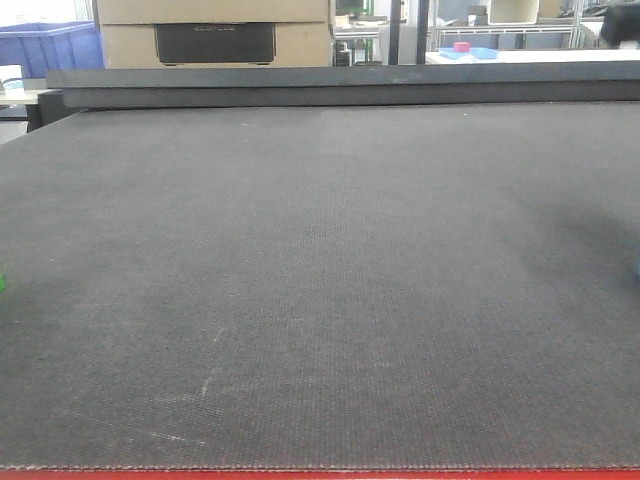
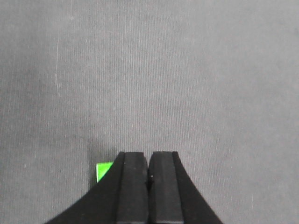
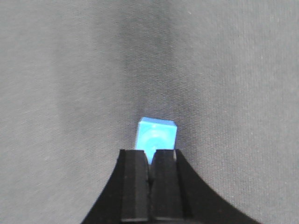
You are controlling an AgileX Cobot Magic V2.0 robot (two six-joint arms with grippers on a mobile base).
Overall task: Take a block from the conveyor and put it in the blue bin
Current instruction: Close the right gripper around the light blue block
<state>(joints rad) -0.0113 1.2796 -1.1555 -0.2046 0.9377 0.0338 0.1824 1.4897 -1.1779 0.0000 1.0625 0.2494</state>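
The conveyor (image 1: 320, 280) is a wide dark grey woven belt with a red front edge (image 1: 320, 474). In the left wrist view my left gripper (image 2: 148, 154) is shut and empty above the belt. A green block (image 2: 103, 170) lies on the belt just left of its fingers, partly hidden by them. In the right wrist view my right gripper (image 3: 150, 151) is shut with its jaws together. A blue block (image 3: 156, 134) lies on the belt just beyond its tips. In the front view only a green sliver (image 1: 2, 283) and a blue sliver (image 1: 637, 265) show at the edges.
A dark raised rail (image 1: 340, 85) runs along the belt's far side. Behind it stand a blue crate (image 1: 50, 45) at far left, a cardboard box (image 1: 215, 30), and a table with small blue and red items (image 1: 468, 50) at the back right.
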